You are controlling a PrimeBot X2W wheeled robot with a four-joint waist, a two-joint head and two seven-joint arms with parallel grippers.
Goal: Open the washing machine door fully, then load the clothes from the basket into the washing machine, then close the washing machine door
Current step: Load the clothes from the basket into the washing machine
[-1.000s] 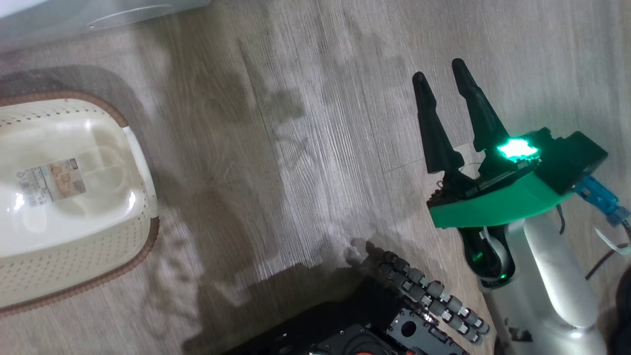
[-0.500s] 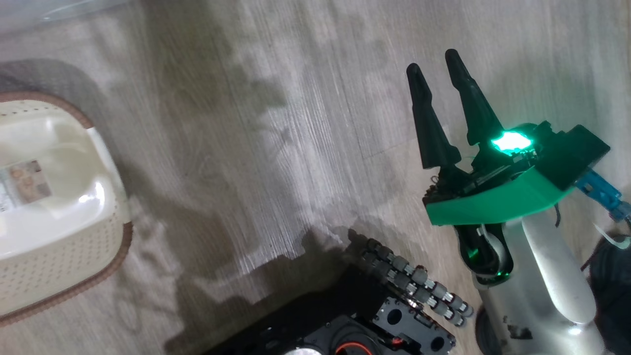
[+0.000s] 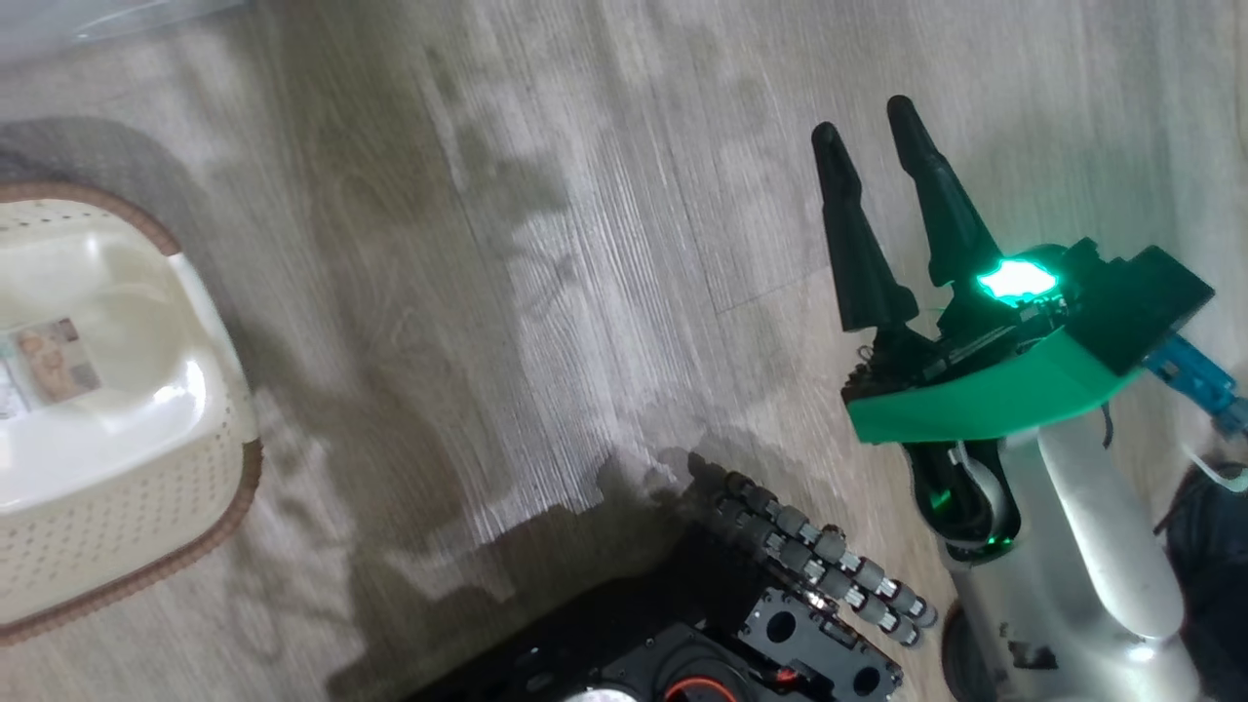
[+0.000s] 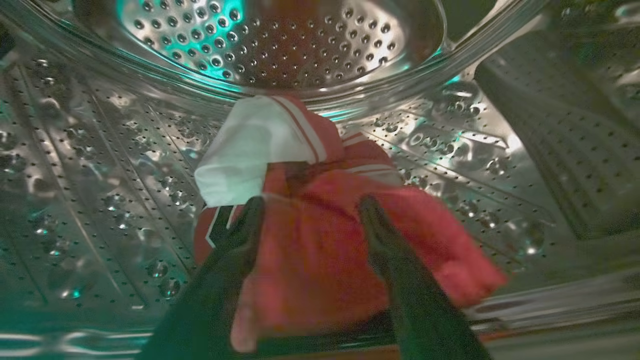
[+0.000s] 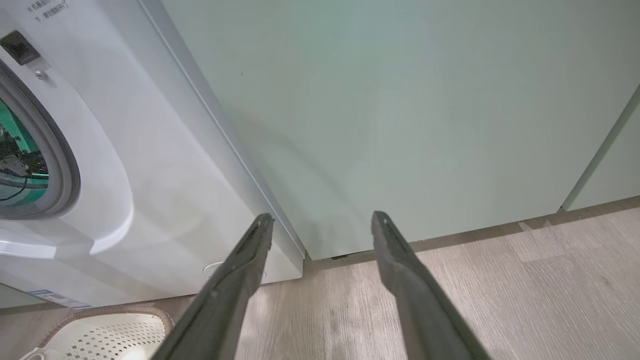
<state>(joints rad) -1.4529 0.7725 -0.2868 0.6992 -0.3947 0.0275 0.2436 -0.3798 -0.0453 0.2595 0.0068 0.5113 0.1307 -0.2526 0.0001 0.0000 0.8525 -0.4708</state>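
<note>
My left gripper (image 4: 311,201) is inside the steel perforated drum (image 4: 100,175) of the washing machine (image 5: 150,175). It is open, its fingers spread on either side of the red and white clothes (image 4: 320,250), which lie bunched on the drum wall. The cream basket (image 3: 117,526) stands on the floor at the far left with only its label sticker inside; its rim (image 5: 100,330) also shows in the right wrist view. My right gripper (image 3: 863,117) hangs open and empty over the floor, pointing at the pale green cabinet (image 5: 400,125). The washing machine door is out of view.
The machine's grey gasket (image 5: 65,165) rings the opening at the left of the right wrist view. My own black base with its rollers (image 3: 809,556) sits low in the head view. Wood-look floor (image 3: 546,292) lies between the basket and my right arm.
The head camera has swung, so the basket sits further left in its view. My left gripper has gone from shut to open. My right gripper keeps its pose.
</note>
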